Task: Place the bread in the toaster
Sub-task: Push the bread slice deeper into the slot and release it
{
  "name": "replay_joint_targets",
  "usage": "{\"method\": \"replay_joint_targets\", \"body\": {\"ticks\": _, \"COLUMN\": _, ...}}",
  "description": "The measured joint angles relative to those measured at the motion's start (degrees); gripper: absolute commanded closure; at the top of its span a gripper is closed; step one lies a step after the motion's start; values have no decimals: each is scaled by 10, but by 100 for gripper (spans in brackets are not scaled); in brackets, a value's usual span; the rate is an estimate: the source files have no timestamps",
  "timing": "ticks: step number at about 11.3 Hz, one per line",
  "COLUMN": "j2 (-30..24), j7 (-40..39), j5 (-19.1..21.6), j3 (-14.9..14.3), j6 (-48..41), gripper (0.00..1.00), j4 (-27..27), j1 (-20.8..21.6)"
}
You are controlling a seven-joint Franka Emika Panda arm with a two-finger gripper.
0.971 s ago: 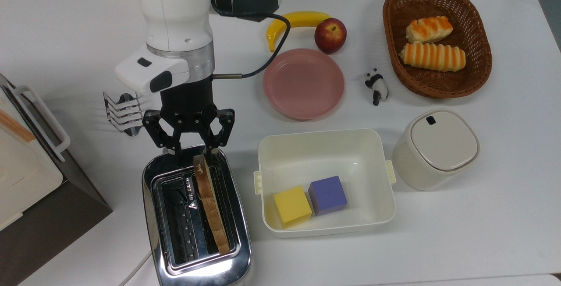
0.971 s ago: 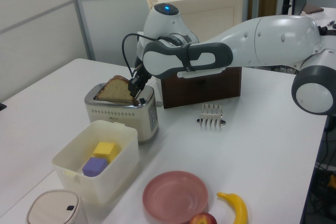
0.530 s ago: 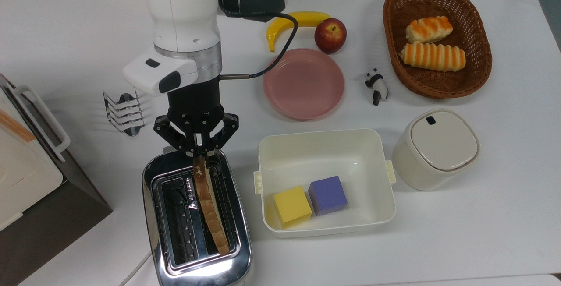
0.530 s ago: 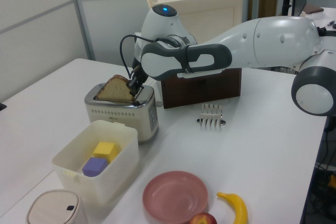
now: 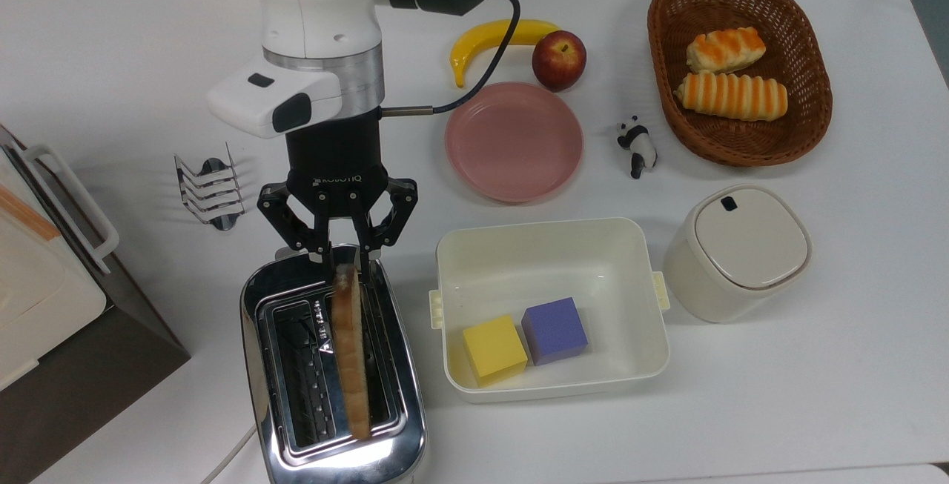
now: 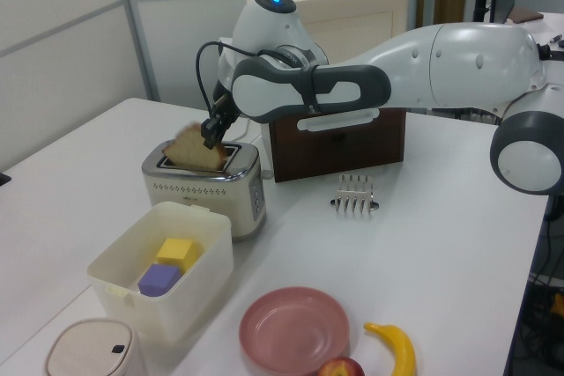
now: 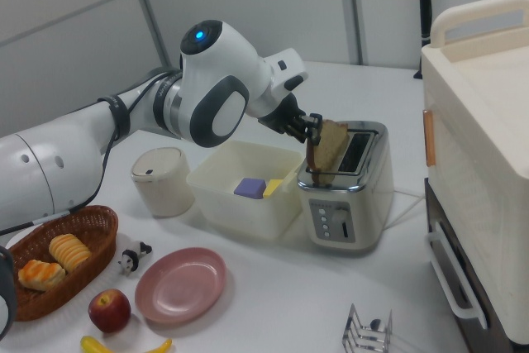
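The bread's (image 5: 349, 350) lower part is hidden inside the toaster (image 5: 400, 425), whose near end the top view's bottom edge cuts off.

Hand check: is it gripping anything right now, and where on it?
The hand grips nothing; its opening fingers stand around the bread slice's end nearest the arm, while the rest sits in the toaster slot.
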Motion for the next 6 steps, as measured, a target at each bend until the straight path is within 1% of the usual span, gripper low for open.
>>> {"method": "replay_joint_targets", "body": {"ticks": 4, "j2": 0, "j7": 0, "j5": 0, "j3": 0, "j6": 0, "gripper": 67, "j4": 0, "j1": 0}}
{"method": "replay_joint_targets", "body": {"ticks": 6, "j2": 2, "j7": 0, "j5": 0, "j3": 0, "j6": 0, "gripper": 57, "j4": -5, "j1": -1}}
